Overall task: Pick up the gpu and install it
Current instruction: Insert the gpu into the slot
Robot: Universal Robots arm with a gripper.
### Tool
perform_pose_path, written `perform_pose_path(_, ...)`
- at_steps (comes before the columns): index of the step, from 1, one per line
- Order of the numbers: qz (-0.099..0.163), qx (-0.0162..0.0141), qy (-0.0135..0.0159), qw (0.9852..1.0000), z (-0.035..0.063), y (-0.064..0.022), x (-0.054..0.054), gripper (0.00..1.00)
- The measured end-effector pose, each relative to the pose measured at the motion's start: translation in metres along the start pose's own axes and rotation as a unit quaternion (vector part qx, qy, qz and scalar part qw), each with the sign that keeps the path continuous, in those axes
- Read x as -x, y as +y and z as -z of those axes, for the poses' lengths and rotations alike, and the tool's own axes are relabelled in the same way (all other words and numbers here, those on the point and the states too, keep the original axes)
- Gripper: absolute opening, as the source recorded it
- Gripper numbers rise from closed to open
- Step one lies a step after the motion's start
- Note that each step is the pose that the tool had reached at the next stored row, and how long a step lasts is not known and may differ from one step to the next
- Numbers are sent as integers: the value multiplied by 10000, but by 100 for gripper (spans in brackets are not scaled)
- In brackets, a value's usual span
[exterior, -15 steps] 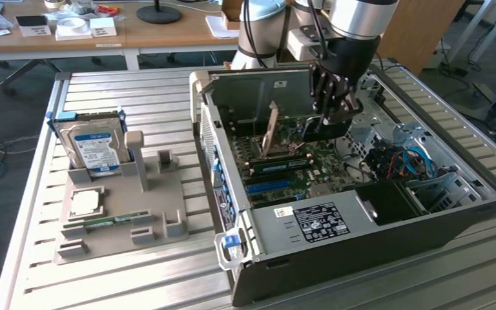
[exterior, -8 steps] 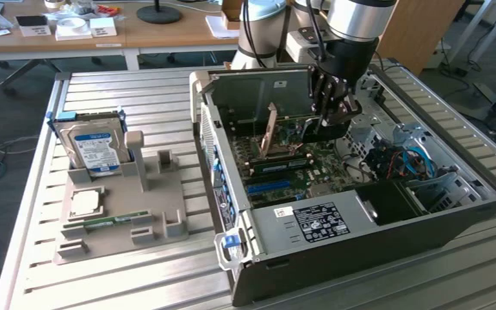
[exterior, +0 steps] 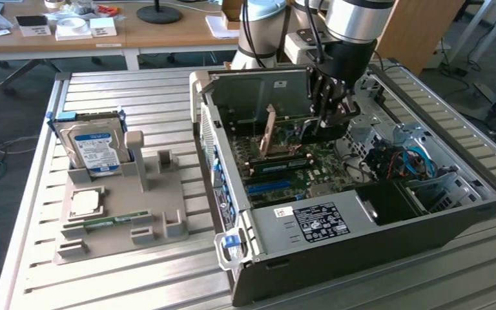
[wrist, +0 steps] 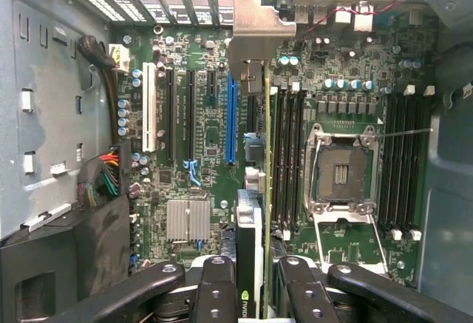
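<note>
Starting at the table's (exterior: 101, 87) edge on the exterior view's left, a grey fixture tray (exterior: 166, 197) carries a hard drive (exterior: 97, 148) standing upright in its cradle. Nearer the table's front edge lie a square processor chip (exterior: 86, 203) and a green memory stick (exterior: 110, 221), flat in their recesses. Moving across, the open computer case (exterior: 334, 248) fills the half of the table on the exterior view's right, side panel off, motherboard (exterior: 317, 171) exposed. And there's the arm, reaching down into the case near its back edge! The gripper (exterior: 332, 119) has its jaws partly closed, pinching the gpu (exterior: 304, 134) by its thin body. From the wrist, the fingers (wrist: 218, 286) clamp either side of the gpu (wrist: 251, 219), which stands on edge over the motherboard (wrist: 211, 116). It lies between the blue slot (wrist: 231, 116) and the memory slots, its metal bracket (wrist: 255, 35) clear of the case's rear slot openings. Whether it's seated, I can't tell.
</note>
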State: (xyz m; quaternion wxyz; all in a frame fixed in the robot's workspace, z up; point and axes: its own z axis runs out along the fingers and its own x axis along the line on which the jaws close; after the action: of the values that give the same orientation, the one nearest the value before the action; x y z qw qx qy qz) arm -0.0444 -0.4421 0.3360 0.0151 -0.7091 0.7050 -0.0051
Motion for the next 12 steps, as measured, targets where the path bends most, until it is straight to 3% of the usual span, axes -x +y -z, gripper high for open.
perform_pose_path(12, 96, 1, -3, 10000, -82, 26, -4, 27)
